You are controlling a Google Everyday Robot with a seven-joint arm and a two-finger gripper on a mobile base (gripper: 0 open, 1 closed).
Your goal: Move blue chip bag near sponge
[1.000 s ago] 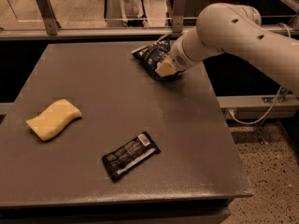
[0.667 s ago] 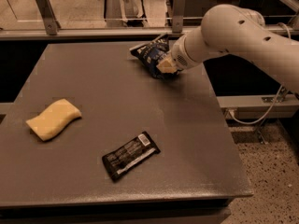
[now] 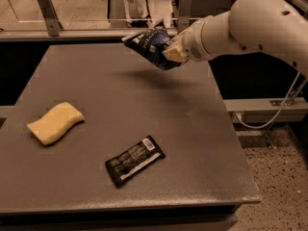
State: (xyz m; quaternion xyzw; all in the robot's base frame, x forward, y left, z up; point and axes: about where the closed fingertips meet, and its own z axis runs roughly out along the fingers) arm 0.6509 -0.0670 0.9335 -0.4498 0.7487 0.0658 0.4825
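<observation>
One blue chip bag (image 3: 148, 43) held in the air over the counter (image 3: 202, 138), at about 12 o'clock of it.
The gripper (image 3: 172, 53) comes in from 2 o'clock on a white arm (image 3: 255, 25) and is clamped on the right end of the bag, which hangs clear of the surface with its shadow below. The sponge (image 3: 55, 123) lies flat at 9 o'clock, well apart from the bag. A black bar wrapper (image 3: 134, 160) lies at 6 o'clock.

Glossy, crinkled blue chip bag (image 3: 147, 42) hangs in the smooth, pale gripper (image 3: 171, 54) at one o'clock. The sponge (image 3: 55, 123) and table (image 3: 159, 109) are matt.
</observation>
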